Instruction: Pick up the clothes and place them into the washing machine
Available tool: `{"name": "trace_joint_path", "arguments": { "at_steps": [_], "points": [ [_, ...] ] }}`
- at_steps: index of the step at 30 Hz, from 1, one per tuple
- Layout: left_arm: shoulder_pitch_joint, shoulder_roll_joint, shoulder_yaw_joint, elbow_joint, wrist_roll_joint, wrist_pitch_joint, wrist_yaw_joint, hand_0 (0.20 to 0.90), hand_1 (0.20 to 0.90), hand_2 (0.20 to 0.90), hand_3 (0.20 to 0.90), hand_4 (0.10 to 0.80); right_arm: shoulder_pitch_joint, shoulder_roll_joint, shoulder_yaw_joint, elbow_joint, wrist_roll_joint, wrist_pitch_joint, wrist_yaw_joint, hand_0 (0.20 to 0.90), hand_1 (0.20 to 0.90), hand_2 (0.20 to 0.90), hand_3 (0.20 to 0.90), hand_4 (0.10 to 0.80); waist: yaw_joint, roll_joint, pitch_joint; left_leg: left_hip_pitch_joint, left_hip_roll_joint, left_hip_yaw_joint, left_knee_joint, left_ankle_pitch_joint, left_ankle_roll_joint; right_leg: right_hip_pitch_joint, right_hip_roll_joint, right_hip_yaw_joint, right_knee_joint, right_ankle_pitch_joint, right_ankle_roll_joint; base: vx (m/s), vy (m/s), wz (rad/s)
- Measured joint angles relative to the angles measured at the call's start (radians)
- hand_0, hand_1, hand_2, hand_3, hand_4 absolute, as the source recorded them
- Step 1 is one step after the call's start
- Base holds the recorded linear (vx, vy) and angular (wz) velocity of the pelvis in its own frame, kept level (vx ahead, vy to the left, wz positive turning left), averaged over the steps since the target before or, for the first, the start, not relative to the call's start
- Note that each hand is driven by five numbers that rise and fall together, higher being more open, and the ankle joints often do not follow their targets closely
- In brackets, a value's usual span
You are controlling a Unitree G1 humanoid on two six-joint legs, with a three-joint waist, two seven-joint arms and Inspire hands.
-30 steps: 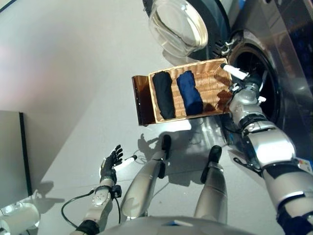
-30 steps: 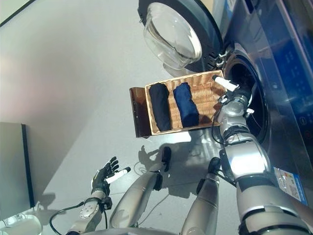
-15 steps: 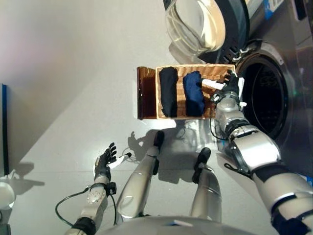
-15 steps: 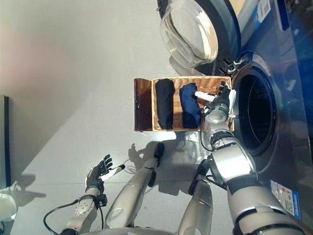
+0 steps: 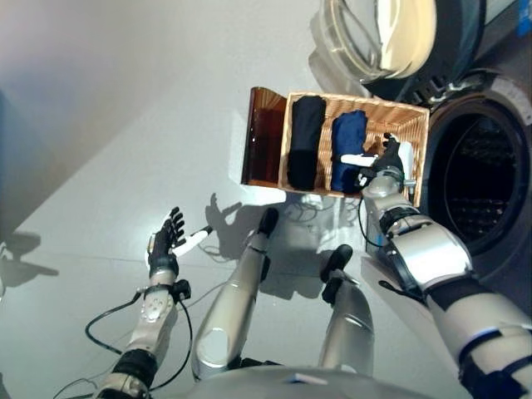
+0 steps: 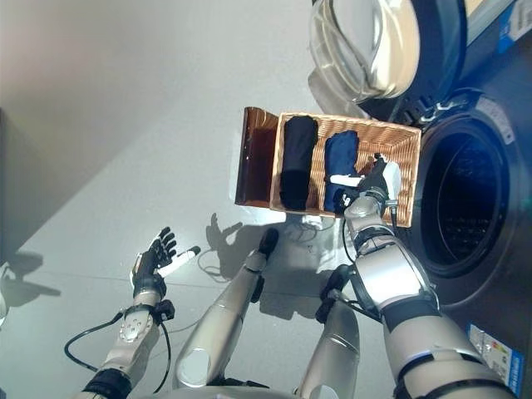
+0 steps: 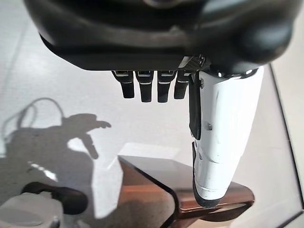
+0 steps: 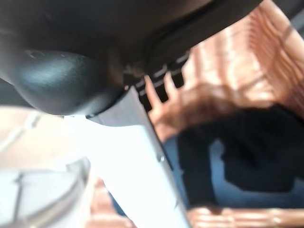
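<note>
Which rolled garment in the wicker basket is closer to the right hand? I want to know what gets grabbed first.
The navy blue roll, lying on the washer side of the basket. The right hand hovers at its edge; the black roll lies farther off.

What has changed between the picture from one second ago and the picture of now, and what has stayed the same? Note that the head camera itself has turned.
The right hand has come away from the washing machine drum opening and now hangs over the wicker basket, thumb above the navy blue garment, holding nothing yet. Both rolled garments, the navy one and the black garment, stay in the basket. The left hand stays open and idle over the floor, and the washer door stays open.
</note>
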Motion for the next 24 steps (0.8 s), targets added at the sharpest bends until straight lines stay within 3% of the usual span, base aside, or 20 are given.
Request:
{"name": "trace_joint_path", "arguments": {
  "at_steps": [7, 9, 11, 12, 14, 15, 20, 24],
  "points": [
    [-0.019, -0.003, -0.001, -0.079, 0.008, -0.002, 0.042, 0.9, 0.9, 0.9, 0.9, 0.8, -0.004, 0.006, 0.03, 0.01, -0.05, 0.028, -0.023, 0.9, 0.9, 0.9, 0.9, 0.8, 0.032, 0.011, 0.008, -0.046, -0.013, -0.013, 0.024, -0.003, 0.001, -0.04, -0.015, -0.009, 0.033, -0.015, -0.003, 0.012, 0.006, 0.08],
    [-0.02, -0.003, -0.001, -0.082, 0.01, -0.004, 0.043, 0.9, 0.9, 0.9, 0.9, 0.8, -0.011, 0.002, 0.035, 0.015, -0.062, 0.04, -0.035, 0.831, 0.831, 0.831, 0.831, 0.751, 0.034, 0.017, 0.012, -0.054, -0.017, -0.017, 0.028, -0.003, 0.001, -0.044, -0.019, -0.015, 0.04, -0.019, -0.001, 0.013, 0.013, 0.1],
    [-0.019, -0.004, -0.003, -0.081, 0.013, -0.004, 0.047, 0.9, 0.9, 0.9, 0.9, 0.8, -0.012, -0.01, 0.035, 0.019, -0.066, 0.045, -0.044, 0.669, 0.669, 0.669, 0.669, 0.635, 0.035, 0.02, 0.013, -0.057, -0.022, -0.019, 0.027, -0.003, 0.001, -0.046, -0.028, -0.019, 0.044, -0.027, 0.004, 0.006, 0.014, 0.14],
    [-0.018, -0.005, -0.007, -0.082, 0.014, -0.004, 0.05, 0.9, 0.9, 0.9, 0.9, 0.8, -0.012, -0.02, 0.035, 0.02, -0.078, 0.049, -0.049, 0.535, 0.535, 0.535, 0.535, 0.539, 0.036, 0.021, 0.014, -0.058, -0.025, -0.021, 0.027, -0.002, 0.001, -0.048, -0.029, -0.022, 0.046, -0.029, 0.005, 0.009, -0.014, 0.08],
    [-0.018, -0.006, -0.02, -0.085, 0.021, -0.004, 0.05, 0.9, 0.9, 0.9, 0.9, 0.8, -0.017, -0.049, 0.032, 0.028, -0.084, 0.059, -0.06, 0.381, 0.381, 0.381, 0.381, 0.429, 0.046, 0.023, 0.015, -0.066, -0.029, -0.022, 0.018, 0.0, -0.001, -0.059, -0.034, -0.023, 0.053, -0.031, 0.005, 0.016, -0.005, 0.07],
    [-0.019, -0.011, -0.022, -0.086, 0.022, -0.004, 0.049, 0.9, 0.9, 0.9, 0.9, 0.8, -0.021, -0.067, 0.032, 0.037, -0.084, 0.062, -0.062, 0.2, 0.2, 0.2, 0.2, 0.3, 0.05, 0.025, 0.016, -0.067, -0.033, -0.025, 0.013, 0.003, -0.004, -0.062, -0.038, -0.025, 0.054, -0.032, 0.006, 0.014, 0.019, 0.11],
    [-0.019, -0.013, -0.024, -0.101, 0.035, -0.004, 0.05, 0.9, 0.9, 0.9, 0.9, 0.8, -0.026, -0.14, 0.015, 0.048, -0.102, 0.081, -0.062, 0.2, 0.2, 0.2, 0.2, 0.3, 0.077, 0.04, 0.021, -0.079, -0.048, -0.037, 0.015, 0.004, -0.004, -0.079, -0.056, -0.029, 0.089, -0.061, -0.002, 0.006, 0.022, 0.15],
    [-0.021, -0.013, -0.044, -0.121, 0.053, -0.004, 0.049, 0.9, 0.9, 0.9, 0.9, 0.8, -0.03, -0.18, -0.007, 0.048, -0.12, 0.082, -0.063, 0.2, 0.2, 0.2, 0.2, 0.3, 0.095, 0.071, 0.027, -0.083, -0.056, -0.041, 0.017, 0.004, -0.004, -0.085, -0.067, -0.029, 0.102, -0.07, 0.009, 0.004, 0.034, 0.07]
  ]
}}
